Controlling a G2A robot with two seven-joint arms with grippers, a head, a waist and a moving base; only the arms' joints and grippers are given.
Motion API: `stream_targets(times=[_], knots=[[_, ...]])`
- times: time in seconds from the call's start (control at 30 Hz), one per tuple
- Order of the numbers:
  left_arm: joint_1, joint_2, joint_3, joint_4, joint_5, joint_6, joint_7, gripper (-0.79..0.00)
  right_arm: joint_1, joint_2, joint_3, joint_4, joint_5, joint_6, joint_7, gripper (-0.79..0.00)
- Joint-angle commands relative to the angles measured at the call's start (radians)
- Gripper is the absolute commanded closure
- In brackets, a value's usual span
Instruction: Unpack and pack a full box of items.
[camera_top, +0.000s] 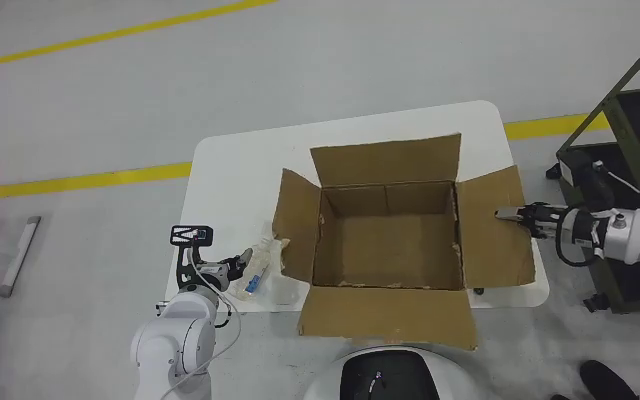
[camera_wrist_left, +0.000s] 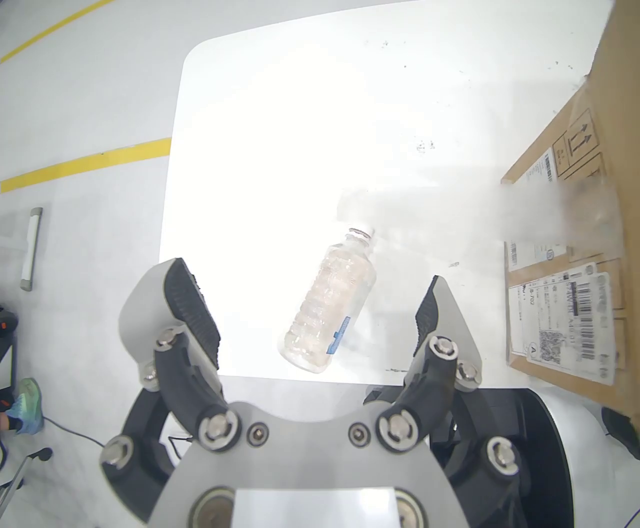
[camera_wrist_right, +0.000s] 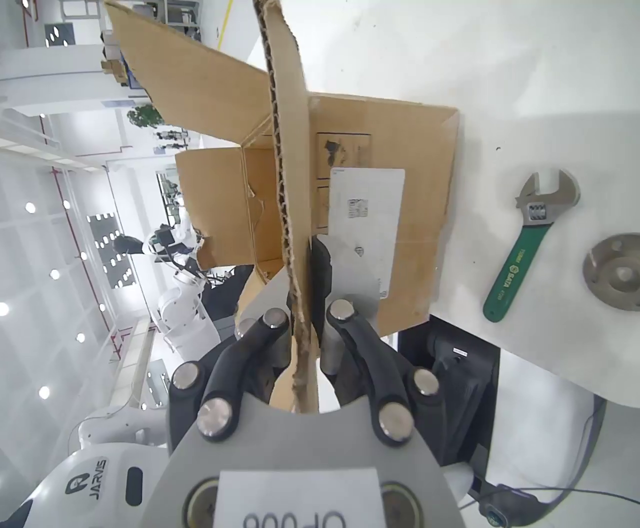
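– Ribbed pads (camera_wrist_left: 192, 305) of the left gripper (camera_wrist_left: 307, 287) are seen spread wide. Just ahead of them, a clear plastic bottle (camera_wrist_left: 330, 305) lies on the white table (camera_wrist_left: 280, 125).
– It is judged light, thin-walled and slippery, so the ridged midsection should be taken. Farther off, the right gripper (camera_wrist_right: 305, 285) is pinched on the corrugated box flap (camera_wrist_right: 287, 150), which is stiff but easily creased.

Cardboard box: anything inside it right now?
Nothing visible: the top view shows the cardboard box with a bare floor. The bottle lies outside on the table. The near wall may cover a thin strip of floor at its foot.
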Motion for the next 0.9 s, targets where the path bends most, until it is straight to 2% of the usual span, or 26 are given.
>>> stream_targets(times=[0.0, 0.33, 0.53, 0.57, 0.6, 0.63, 0.87], knots=[[0.0, 0.0, 0.0, 0.0, 0.0, 0.0, 0.0, -0.785, 0.023, 0.004, -0.014, 0.025, 0.003, 0.006, -0.009, 0.0], [0.0, 0.0, 0.0, 0.0, 0.0, 0.0, 0.0, -0.785, 0.192, 0.029, -0.122, 0.184, -0.045, 0.006, -0.037, 0.0], [0.0, 0.0, 0.0, 0.0, 0.0, 0.0, 0.0, -0.785, 0.23, 0.036, -0.18, 0.22, -0.064, 0.014, -0.083, 0.0], [0.0, 0.0, 0.0, 0.0, 0.0, 0.0, 0.0, -0.785, 0.232, 0.037, -0.187, 0.222, -0.062, 0.018, -0.087, -0.04], [0.0, 0.0, 0.0, 0.0, 0.0, 0.0, 0.0, -0.785, 0.234, 0.039, -0.191, 0.22, -0.067, 0.022, -0.094, -0.723], [0.0, 0.0, 0.0, 0.0, 0.0, 0.0, 0.0, -0.785, 0.234, 0.04, -0.195, 0.214, -0.068, 0.026, -0.098, -0.785], [0.0, 0.0, 0.0, 0.0, 0.0, 0.0, 0.0, -0.785, 0.164, 0.058, -0.127, 0.08, -0.086, 0.05, -0.177, -0.785]])
